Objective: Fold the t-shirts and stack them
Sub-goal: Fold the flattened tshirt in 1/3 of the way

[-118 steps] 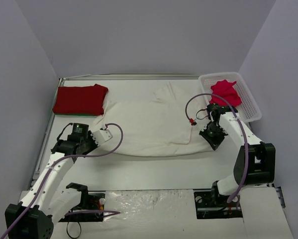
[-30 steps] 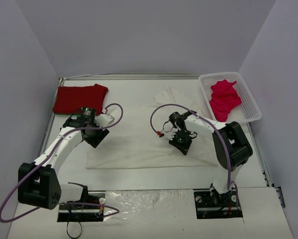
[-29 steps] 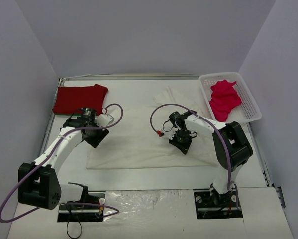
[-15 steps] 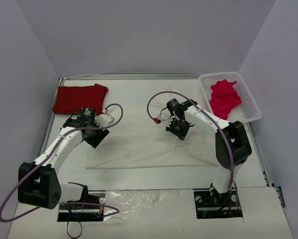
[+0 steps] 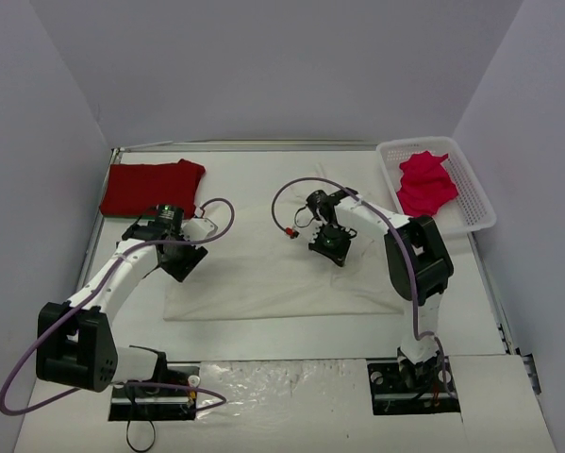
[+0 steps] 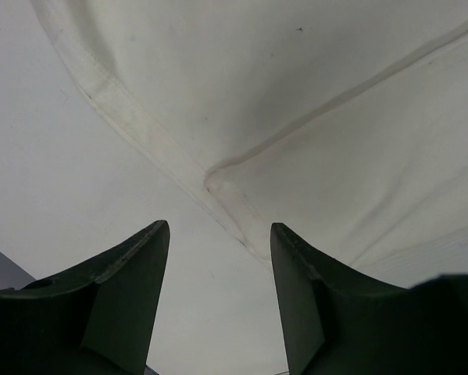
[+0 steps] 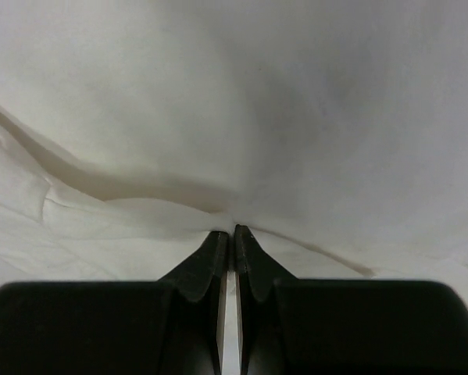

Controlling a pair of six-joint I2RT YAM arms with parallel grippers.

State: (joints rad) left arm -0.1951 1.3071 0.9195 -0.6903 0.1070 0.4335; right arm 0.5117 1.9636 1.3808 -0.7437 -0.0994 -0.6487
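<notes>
A large cream-white t-shirt (image 5: 263, 278) lies partly folded in the middle of the table. My right gripper (image 5: 330, 247) is shut on a fold of it near its upper right part. In the right wrist view the gripper (image 7: 234, 229) pinches a ridge of the cream cloth (image 7: 257, 94). My left gripper (image 5: 183, 261) hangs open over the shirt's left edge. In the left wrist view the gripper (image 6: 219, 226) has bare table between its fingers, just off a hemmed corner of the cream cloth (image 6: 335, 117). A folded red t-shirt (image 5: 150, 189) lies at the back left. A pinkish-red t-shirt (image 5: 425, 184) is crumpled in the basket.
The white lattice basket (image 5: 477, 209) stands at the back right against the wall. Grey walls close the table on three sides. Purple cables loop off both wrists. A strip of crinkled film lies near the arm bases (image 5: 282, 387).
My right gripper has moved to the left and a little towards the back, pulling the pinched cream cloth with it. The left arm has moved a little and its gripper has opened.
</notes>
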